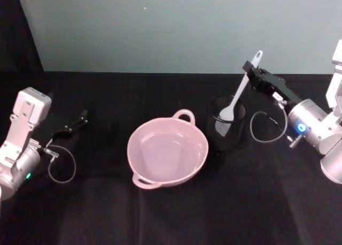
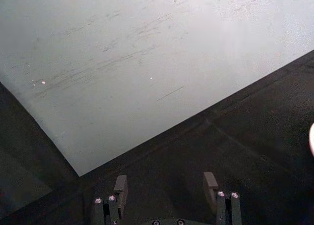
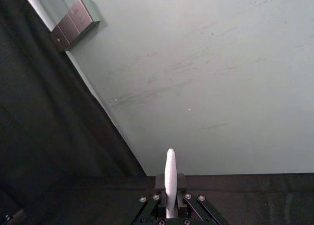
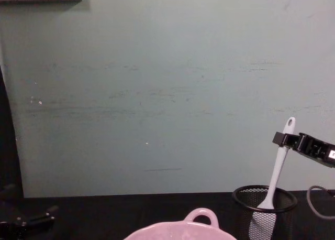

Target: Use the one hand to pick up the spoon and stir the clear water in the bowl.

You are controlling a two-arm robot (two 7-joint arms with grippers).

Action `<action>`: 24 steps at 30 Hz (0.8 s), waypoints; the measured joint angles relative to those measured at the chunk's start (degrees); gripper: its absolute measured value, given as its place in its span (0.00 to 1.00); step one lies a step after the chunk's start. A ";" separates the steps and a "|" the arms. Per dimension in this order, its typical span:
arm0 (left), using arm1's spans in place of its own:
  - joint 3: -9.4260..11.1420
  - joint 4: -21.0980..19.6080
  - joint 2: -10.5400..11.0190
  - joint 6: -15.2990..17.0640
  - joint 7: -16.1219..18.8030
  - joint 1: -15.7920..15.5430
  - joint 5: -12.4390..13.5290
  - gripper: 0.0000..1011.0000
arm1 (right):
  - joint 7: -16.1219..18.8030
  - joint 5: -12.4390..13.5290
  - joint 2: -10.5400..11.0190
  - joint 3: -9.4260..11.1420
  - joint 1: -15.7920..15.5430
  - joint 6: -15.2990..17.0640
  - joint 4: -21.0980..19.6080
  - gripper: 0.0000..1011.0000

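The pale pink bowl (image 1: 167,154) sits mid-table, its loop handle toward the wall; its rim (image 4: 183,229) shows low in the chest view. To its right stands a black mesh cup (image 1: 227,124) holding the white spoon (image 1: 240,92), blade down inside and handle leaning up. My right gripper (image 1: 251,69) is shut on the handle just below its holed end, above and right of the cup. The chest view shows that grip (image 4: 287,139) on the spoon (image 4: 275,172). In the right wrist view the handle (image 3: 170,173) stands between the jaws. My left gripper (image 1: 80,119) rests open at the far left.
A black cloth (image 1: 176,218) covers the table up to a pale green wall (image 1: 181,25). The left gripper's fingers (image 2: 120,185) point at the wall's foot. A loose cable loop (image 1: 264,127) hangs by the right wrist beside the cup (image 4: 264,198).
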 joint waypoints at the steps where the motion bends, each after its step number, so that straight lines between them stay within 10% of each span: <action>1: 0.00 0.00 0.00 0.00 0.00 0.00 0.00 1.00 | 0.02 0.03 0.00 -0.09 0.00 0.00 0.08 0.11; 24: 0.00 0.00 0.00 0.00 0.00 0.00 0.00 1.00 | 0.87 -0.03 0.00 -0.58 -0.48 -1.35 1.49 0.11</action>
